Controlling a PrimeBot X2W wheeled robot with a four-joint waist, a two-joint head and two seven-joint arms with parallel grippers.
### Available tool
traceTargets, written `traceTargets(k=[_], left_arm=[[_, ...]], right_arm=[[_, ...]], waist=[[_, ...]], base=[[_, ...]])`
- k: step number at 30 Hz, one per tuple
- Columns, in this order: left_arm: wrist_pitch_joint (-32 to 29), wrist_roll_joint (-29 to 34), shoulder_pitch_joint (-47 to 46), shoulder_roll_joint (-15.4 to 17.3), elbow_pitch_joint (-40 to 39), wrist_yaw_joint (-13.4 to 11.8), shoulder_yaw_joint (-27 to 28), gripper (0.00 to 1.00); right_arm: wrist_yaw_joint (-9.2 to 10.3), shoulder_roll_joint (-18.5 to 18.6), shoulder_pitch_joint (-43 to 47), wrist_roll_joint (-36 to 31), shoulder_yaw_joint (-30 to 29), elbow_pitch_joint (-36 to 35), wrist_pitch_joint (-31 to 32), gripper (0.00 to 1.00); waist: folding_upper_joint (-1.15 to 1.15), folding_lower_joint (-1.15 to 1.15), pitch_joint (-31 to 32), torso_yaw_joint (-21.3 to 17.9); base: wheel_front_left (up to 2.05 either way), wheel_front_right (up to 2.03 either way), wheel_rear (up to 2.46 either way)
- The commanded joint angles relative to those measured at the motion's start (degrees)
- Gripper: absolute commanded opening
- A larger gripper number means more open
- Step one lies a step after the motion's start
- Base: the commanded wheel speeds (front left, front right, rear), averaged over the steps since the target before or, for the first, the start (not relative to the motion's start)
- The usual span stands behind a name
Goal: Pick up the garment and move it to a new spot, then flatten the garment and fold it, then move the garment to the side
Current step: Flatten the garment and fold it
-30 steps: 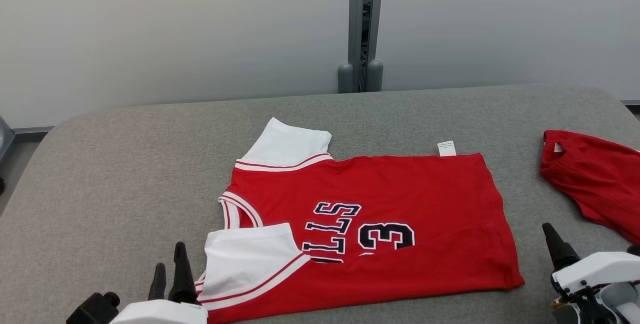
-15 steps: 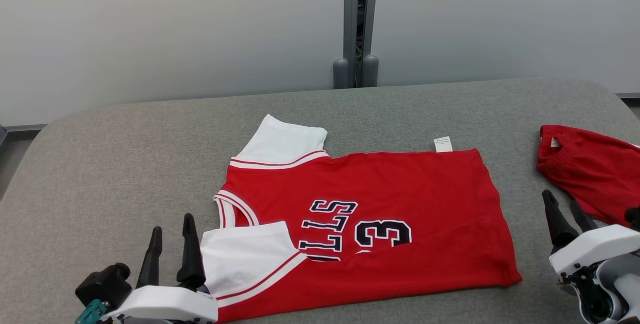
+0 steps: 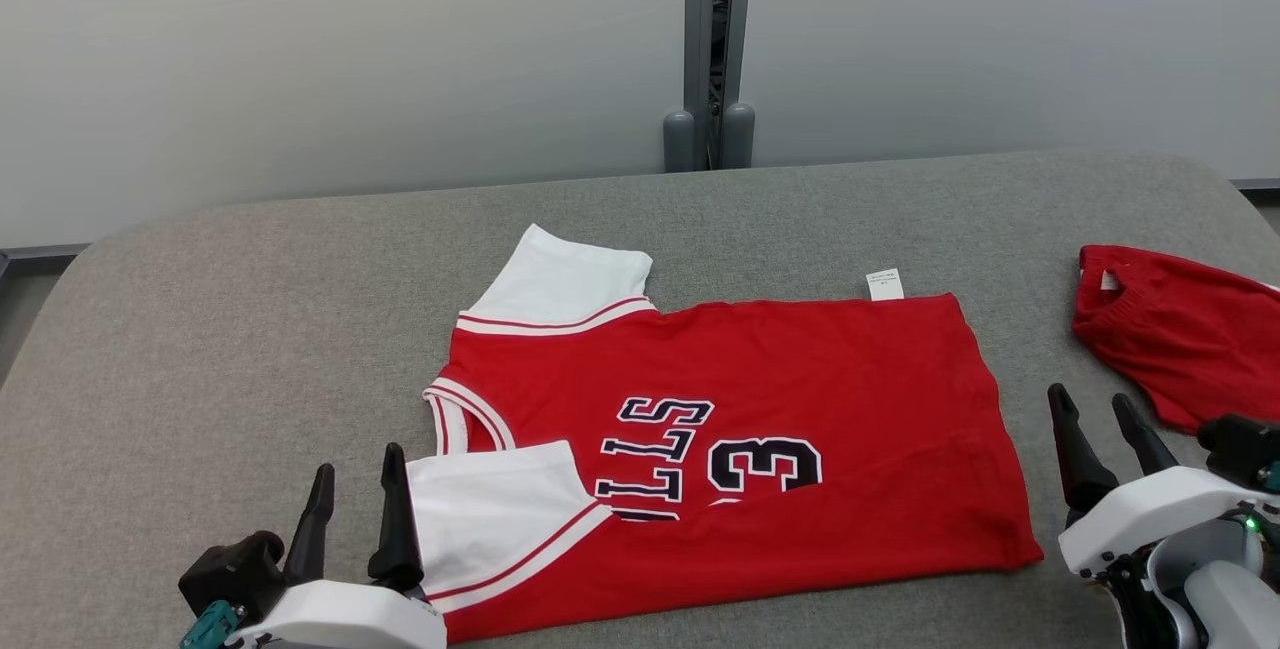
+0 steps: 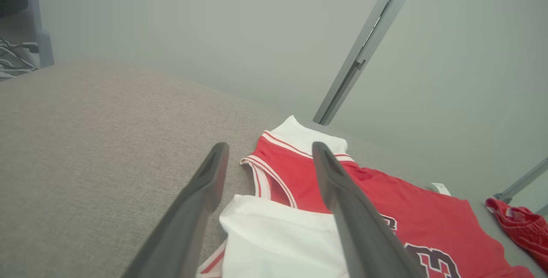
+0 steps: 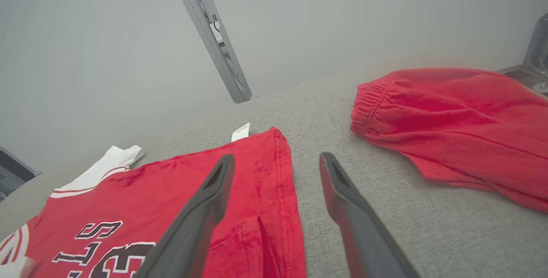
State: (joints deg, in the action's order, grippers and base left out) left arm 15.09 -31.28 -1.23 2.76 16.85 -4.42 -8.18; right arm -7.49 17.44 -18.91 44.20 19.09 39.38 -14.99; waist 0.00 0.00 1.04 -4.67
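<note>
The garment (image 3: 760, 379) is a red jersey with white sleeves, dark lettering and a "3", lying flat in the middle of the grey table (image 3: 250, 329) with its near long edge folded over. My left gripper (image 3: 355, 499) stands open at the near left, just left of the near white sleeve (image 3: 490, 509), empty. In the left wrist view the garment (image 4: 385, 201) lies beyond my open left gripper (image 4: 269, 162). My right gripper (image 3: 1095, 424) is open and empty at the near right, past the hem. In the right wrist view the hem (image 5: 282, 171) lies between the fingers of the right gripper (image 5: 274, 162).
A second red garment (image 3: 1170, 339) with an elastic waistband lies crumpled at the table's right edge, close to my right gripper, and shows as red shorts (image 5: 454, 115) in the right wrist view. A grey post (image 3: 708, 39) rises against the pale wall behind the table.
Both grippers have moved forward over the table toward the garment's near corners, staying open. The camera shifted slightly. The garment has not moved.
</note>
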Motion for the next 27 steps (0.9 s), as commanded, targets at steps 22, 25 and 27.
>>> traceTargets(k=[22,25,27], left_arm=[[-3.97,7.15,-21.86,4.39,12.74,6.73,-3.68,1.0],[-8.97,6.05,-28.58,5.98,15.43,8.51,-3.96,1.0],[-13.53,3.81,-33.39,6.86,17.28,10.01,-3.92,1.0]], right_arm=[[-0.01,-3.85,-13.83,-4.4,-0.3,4.75,3.49,1.0],[-0.01,-4.91,-18.1,-3.21,0.27,7.08,4.72,1.0],[-0.01,-5.61,-20.97,-2.6,0.69,9.0,5.43,1.0]], waist=[[0.0,0.0,-11.57,-3.01],[0.0,0.0,-14.12,-3.89],[0.0,0.0,-15.89,-4.45]], base=[[0.0,0.0,0.0],[0.0,0.0,0.0],[0.0,0.0,0.0]])
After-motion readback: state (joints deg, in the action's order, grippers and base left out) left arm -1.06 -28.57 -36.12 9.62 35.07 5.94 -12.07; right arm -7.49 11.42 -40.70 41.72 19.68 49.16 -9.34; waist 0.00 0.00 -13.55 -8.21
